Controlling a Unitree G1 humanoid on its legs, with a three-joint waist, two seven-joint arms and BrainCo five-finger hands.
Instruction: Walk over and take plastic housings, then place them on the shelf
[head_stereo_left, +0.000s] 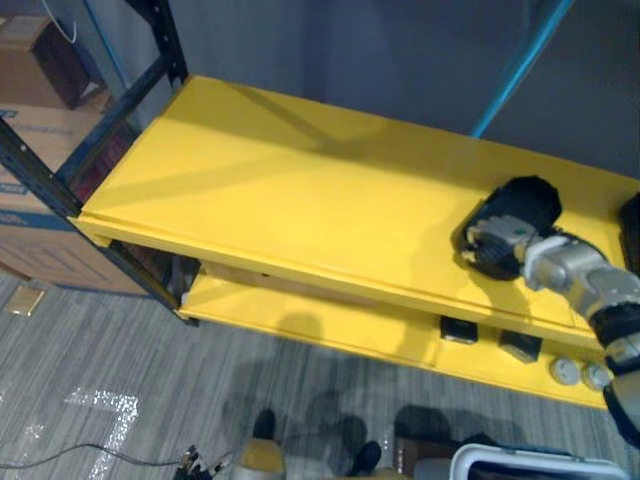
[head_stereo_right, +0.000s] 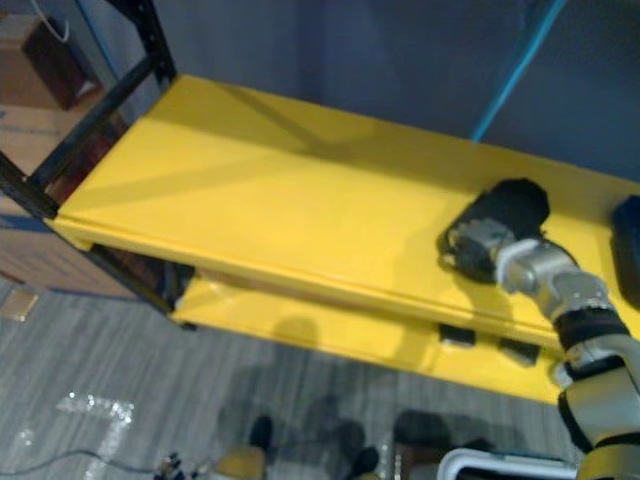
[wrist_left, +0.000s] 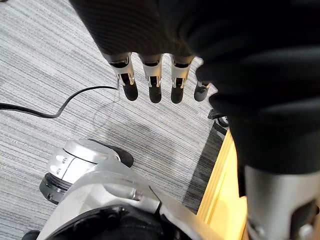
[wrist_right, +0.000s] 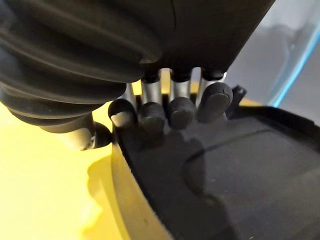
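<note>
A black plastic housing (wrist_right: 235, 185) lies on the right part of the yellow top shelf (head_stereo_left: 290, 190). My right hand (head_stereo_left: 497, 240) is on it, with dark fingertips (wrist_right: 180, 112) curled over its edge and the thumb (wrist_right: 92, 137) beside it. A second black housing (head_stereo_left: 630, 232) sits at the shelf's far right end, apart from the hand. My left hand (wrist_left: 150, 75) hangs over the grey carpet with straight fingers and holds nothing.
The lower yellow shelf (head_stereo_left: 330, 325) carries two small black parts (head_stereo_left: 458, 328) and round white pieces (head_stereo_left: 566, 371). Cardboard boxes (head_stereo_left: 40, 235) stand left of the black shelf frame (head_stereo_left: 40, 180). A blue pole (head_stereo_left: 520, 60) rises behind. A white bin rim (head_stereo_left: 530, 462) is near my feet.
</note>
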